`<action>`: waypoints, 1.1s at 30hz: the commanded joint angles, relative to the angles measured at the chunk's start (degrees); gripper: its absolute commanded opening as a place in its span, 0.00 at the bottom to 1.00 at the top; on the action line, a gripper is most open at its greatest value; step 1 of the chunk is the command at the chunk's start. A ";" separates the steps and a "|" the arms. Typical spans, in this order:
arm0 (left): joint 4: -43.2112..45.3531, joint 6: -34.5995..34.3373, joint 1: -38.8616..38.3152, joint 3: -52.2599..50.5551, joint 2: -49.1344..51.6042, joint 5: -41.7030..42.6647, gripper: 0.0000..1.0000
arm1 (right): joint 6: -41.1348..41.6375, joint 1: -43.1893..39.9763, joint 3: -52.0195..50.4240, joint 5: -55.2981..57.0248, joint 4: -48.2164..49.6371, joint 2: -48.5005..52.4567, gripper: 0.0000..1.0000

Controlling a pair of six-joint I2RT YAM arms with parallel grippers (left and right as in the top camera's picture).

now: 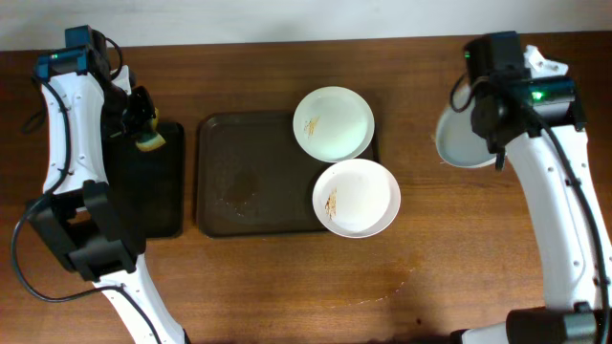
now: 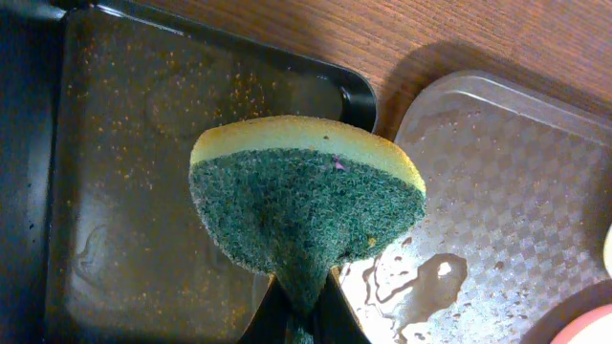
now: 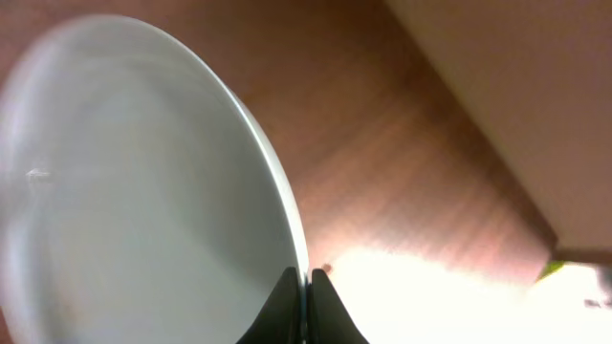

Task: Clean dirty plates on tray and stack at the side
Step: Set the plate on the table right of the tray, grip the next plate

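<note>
Two white plates with orange-brown smears sit on the right part of the brownish tray [image 1: 249, 172]: one [image 1: 333, 123] at its far right corner, one [image 1: 356, 197] overhanging its near right corner. My right gripper [image 3: 306, 287] is shut on the rim of a third white plate [image 1: 461, 141] and holds it tilted above the table at the right; the plate [image 3: 124, 191] fills the left half of the right wrist view. My left gripper [image 2: 304, 296] is shut on a green-and-yellow sponge [image 2: 306, 205], held over the black tray [image 1: 148, 182]. The sponge [image 1: 149, 141] also shows in the overhead view.
The narrow black tray [image 2: 143, 191] lies left of the brownish tray [image 2: 516, 191] and is speckled with orange crumbs. The brownish tray has a water puddle [image 2: 421, 282] and a faint wet patch. A smear mark shows on the table near the front.
</note>
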 commanded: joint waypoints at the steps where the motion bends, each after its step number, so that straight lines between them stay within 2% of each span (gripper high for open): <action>1: 0.13 0.96 0.04 -0.15 -0.13 -0.33 0.01 | -0.48 -6.03 -11.17 -14.82 9.62 -0.17 0.04; 4: -0.15 0.96 0.04 -0.17 -0.13 -3.63 0.01 | -3.74 -12.98 -21.94 -27.82 22.51 -0.17 0.04; 8: 0.13 0.94 0.04 -5.01 -0.13 -9.90 0.01 | -3.82 -18.47 -25.83 -35.82 29.22 0.11 0.04; 9: 1.14 0.90 0.04 -7.74 -0.13 -10.67 0.01 | -3.89 -18.78 -25.83 -38.53 29.92 0.20 0.14; 10: 2.25 0.90 0.04 -10.12 -0.13 -10.93 0.01 | -7.39 -18.75 -25.51 -44.17 30.73 0.20 0.63; 11: 3.67 0.90 0.04 -12.72 -0.13 -10.93 0.01 | -8.81 -18.75 -24.41 -48.76 30.58 0.20 0.82; 12: 4.87 0.90 0.09 -14.91 -0.13 -10.95 0.01 | -9.81 -18.75 -22.16 -51.58 29.94 -0.17 0.90; 14: 8.09 0.87 0.44 -19.10 -0.13 -12.72 0.01 | -13.60 -18.60 -11.80 -53.62 23.74 -1.07 0.95; 15: 9.81 0.87 0.52 -20.39 -0.13 -13.68 0.01 | -15.23 -18.18 -5.55 -55.15 17.84 -1.09 0.94; 16: 11.10 0.87 0.52 -21.33 -0.13 -13.75 0.01 | -15.23 -17.38 -4.76 -55.12 15.45 -1.09 0.92; 19: 13.18 0.83 0.52 -22.62 -0.11 -13.75 0.01 | -15.85 -11.02 -9.14 -54.47 8.28 -0.52 0.80; 20: 13.53 0.66 0.52 -22.62 -0.13 -13.79 0.01 | -15.82 -8.15 -12.94 -54.45 8.94 -0.37 0.75; 23: 15.30 0.46 0.52 -22.62 -0.11 -13.73 0.01 | -13.38 0.79 -27.52 -54.45 17.46 -0.33 0.51; 25: 15.37 0.44 0.52 -22.62 -0.11 -13.68 0.01 | -9.31 5.99 -33.92 -51.45 25.38 0.20 0.43; 27: 15.34 0.46 0.52 -22.62 -0.11 -13.68 0.01 | -8.02 8.83 -34.73 -45.09 26.10 3.50 0.43; 31: 15.34 0.44 0.52 -22.62 -0.13 -13.68 0.01 | -8.04 9.11 -34.73 -42.34 27.30 7.67 0.40; 32: 15.34 0.46 0.52 -22.62 -0.11 -13.68 0.01 | -8.02 9.14 -34.73 -42.36 27.65 7.67 0.34; 33: 15.37 0.46 0.52 -22.62 -0.11 -13.68 0.01 | -8.02 9.14 -34.73 -42.75 28.37 7.67 0.17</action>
